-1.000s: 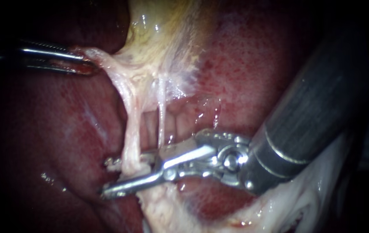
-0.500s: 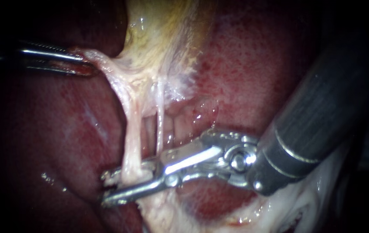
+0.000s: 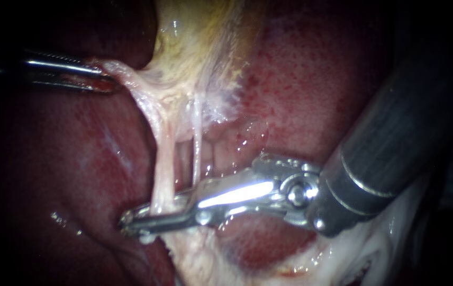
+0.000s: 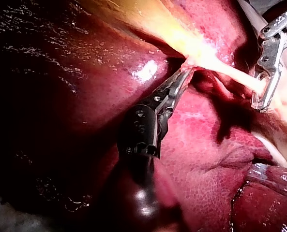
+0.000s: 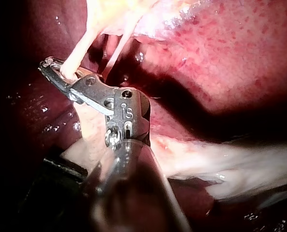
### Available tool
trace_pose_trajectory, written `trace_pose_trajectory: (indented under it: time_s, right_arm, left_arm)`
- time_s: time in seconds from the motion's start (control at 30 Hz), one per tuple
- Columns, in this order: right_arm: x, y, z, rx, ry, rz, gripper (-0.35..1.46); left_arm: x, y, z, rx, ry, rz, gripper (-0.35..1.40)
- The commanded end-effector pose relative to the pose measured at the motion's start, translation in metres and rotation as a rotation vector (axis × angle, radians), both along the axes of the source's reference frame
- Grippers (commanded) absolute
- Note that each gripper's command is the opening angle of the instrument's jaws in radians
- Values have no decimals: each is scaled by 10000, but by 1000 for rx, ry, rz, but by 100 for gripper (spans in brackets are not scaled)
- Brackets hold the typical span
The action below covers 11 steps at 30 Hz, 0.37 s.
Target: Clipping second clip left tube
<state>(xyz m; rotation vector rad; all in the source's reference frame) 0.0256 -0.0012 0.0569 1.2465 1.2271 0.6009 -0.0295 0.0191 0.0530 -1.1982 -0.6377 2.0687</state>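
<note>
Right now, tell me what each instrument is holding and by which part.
Left instrument: jaws shut on the pale tissue, at its stretched-out corner. Right instrument: jaws shut on the left tube, near its lower end.

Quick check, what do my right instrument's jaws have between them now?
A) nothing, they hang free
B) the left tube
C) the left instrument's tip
B: the right instrument has its jaws on both sides of the left tube, pressed against it near its lower end.
</note>
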Motion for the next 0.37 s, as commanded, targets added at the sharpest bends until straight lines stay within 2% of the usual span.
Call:
trace_pose_trajectory:
  time_s: [0.03,0.37]
  right_arm:
    - [-1,0,-1,0,1,-1,-35]
    - [0,1,3,-1,0,0,-35]
  left_arm:
    - [0,0,0,0,0,0,-35]
    - [0,0,1,0,0,0,-35]
